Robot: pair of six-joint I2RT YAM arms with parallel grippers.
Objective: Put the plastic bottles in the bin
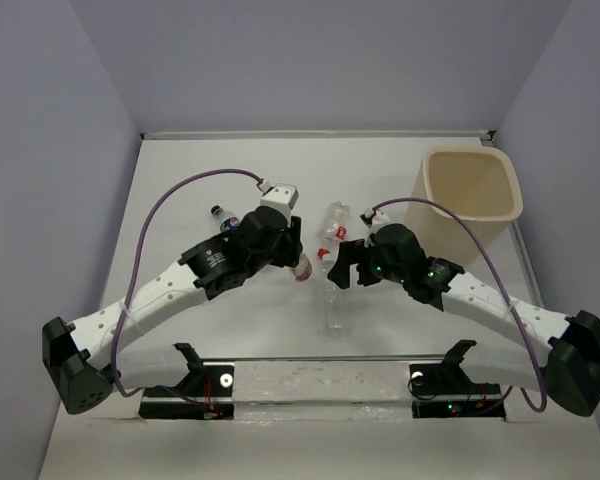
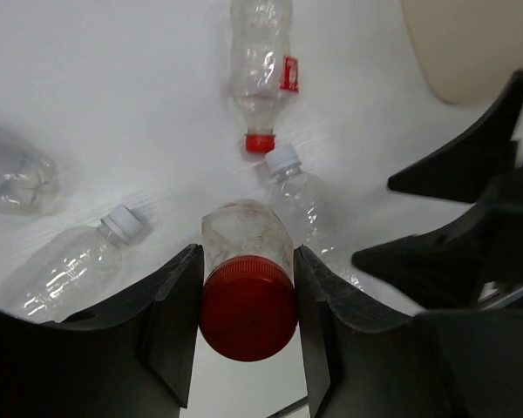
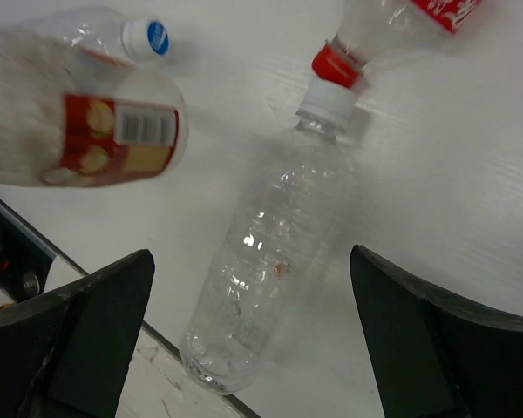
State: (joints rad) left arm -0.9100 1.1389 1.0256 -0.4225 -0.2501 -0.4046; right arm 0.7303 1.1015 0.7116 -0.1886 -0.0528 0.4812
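A: What does the left claw (image 2: 247,279) have?
B: It is clamped on a red-capped bottle (image 2: 244,239), cap toward its own camera, near the table's middle.
A: And the right claw (image 3: 253,279)?
B: It is wide open and holds nothing, poised over a clear white-capped bottle (image 3: 261,252) lying on the table (image 1: 210,170).
A: The rest?
B: A red-labelled bottle (image 1: 335,225) lies cap to cap with that one, and a dark-capped bottle (image 1: 223,216) lies beyond the left arm. The bin (image 1: 450,225) stands upright, far right.
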